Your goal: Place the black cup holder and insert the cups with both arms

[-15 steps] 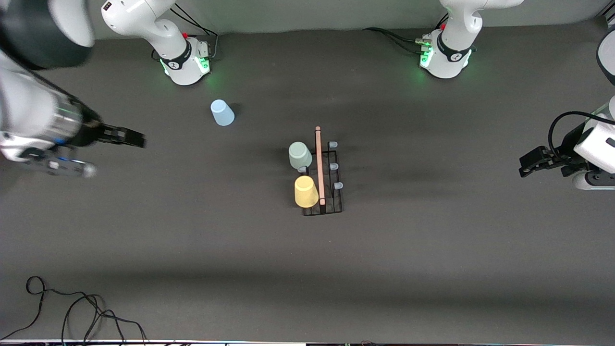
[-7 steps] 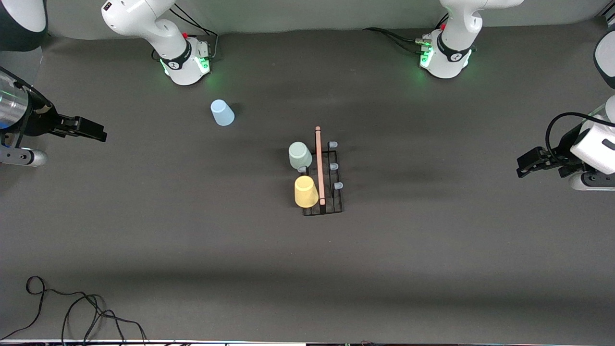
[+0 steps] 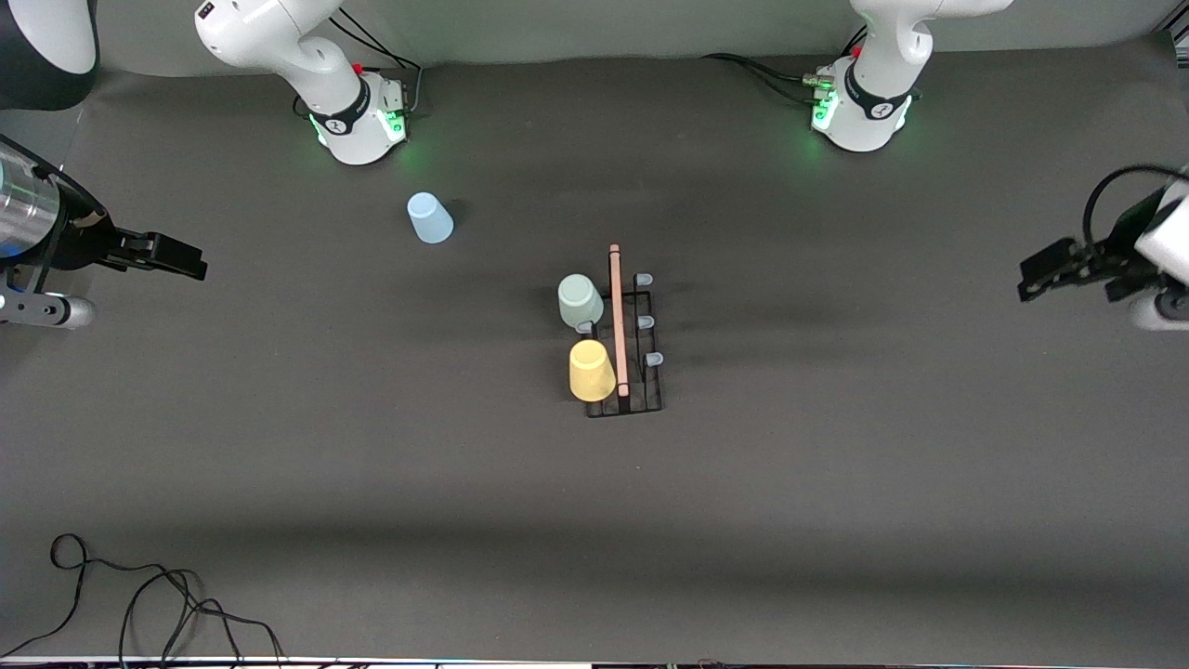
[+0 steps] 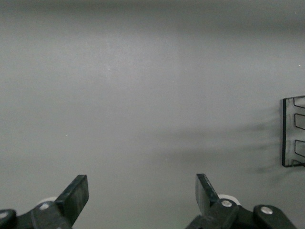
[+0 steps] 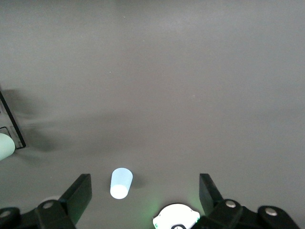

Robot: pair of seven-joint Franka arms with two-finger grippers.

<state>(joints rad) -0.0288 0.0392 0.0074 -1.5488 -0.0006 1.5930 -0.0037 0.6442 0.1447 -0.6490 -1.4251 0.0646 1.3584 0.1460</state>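
The black cup holder (image 3: 624, 372) stands mid-table with its wooden rod handle (image 3: 616, 316) on top. The mint green cup (image 3: 580, 300) and the yellow cup (image 3: 591, 370) sit upside down on its prongs on the side toward the right arm's end. Three capped prongs (image 3: 643, 321) on its other side are bare. The light blue cup (image 3: 429, 218) stands upside down on the table near the right arm's base; it also shows in the right wrist view (image 5: 120, 182). My right gripper (image 3: 172, 256) is open and empty, raised at the right arm's end. My left gripper (image 3: 1045, 270) is open and empty, raised at the left arm's end. The holder's edge shows in the left wrist view (image 4: 293, 132).
The two green-lit arm bases (image 3: 358, 116) (image 3: 859, 107) stand at the table's back edge. A black cable (image 3: 139, 604) lies coiled at the front corner on the right arm's end. The table is a dark grey mat (image 3: 836, 483).
My right gripper has pulled back from over the table to the right arm's end. My left gripper has shifted a little toward the back at the left arm's end. The cups and holder have not moved.
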